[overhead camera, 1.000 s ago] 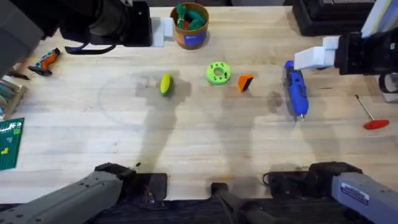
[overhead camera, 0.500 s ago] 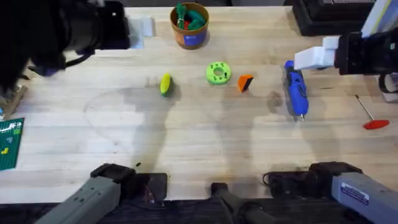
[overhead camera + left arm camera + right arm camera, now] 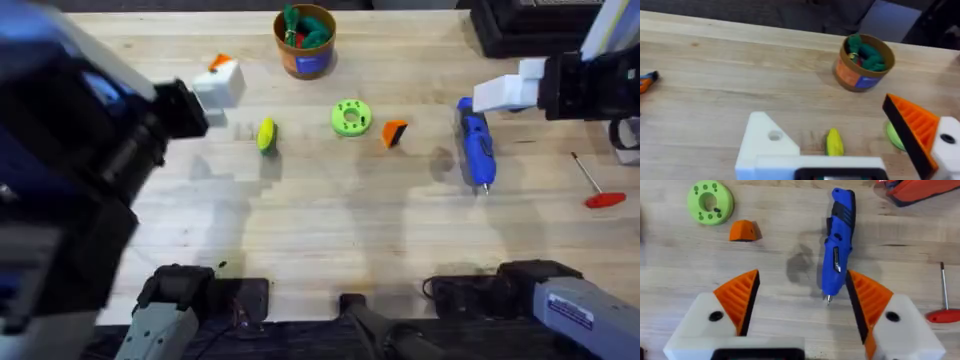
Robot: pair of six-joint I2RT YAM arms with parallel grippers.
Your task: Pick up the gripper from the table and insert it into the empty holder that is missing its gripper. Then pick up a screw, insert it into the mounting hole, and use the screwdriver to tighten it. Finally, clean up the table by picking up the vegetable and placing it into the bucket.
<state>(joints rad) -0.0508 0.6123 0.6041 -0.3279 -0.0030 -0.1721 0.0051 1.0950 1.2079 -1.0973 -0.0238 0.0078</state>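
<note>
wood table [image 3: 330, 230] | left fingers [image 3: 765, 145] apart, holding nothing | right fingers [image 3: 740, 297] apart above screwdriver [image 3: 837, 245]

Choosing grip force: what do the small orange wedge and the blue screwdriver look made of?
The small orange triangular wedge looks like matte moulded or printed plastic: uniform colour, no glare. The blue pen-shaped screwdriver seems a smooth, slightly glossy plastic body with a thin metal bit.
</note>
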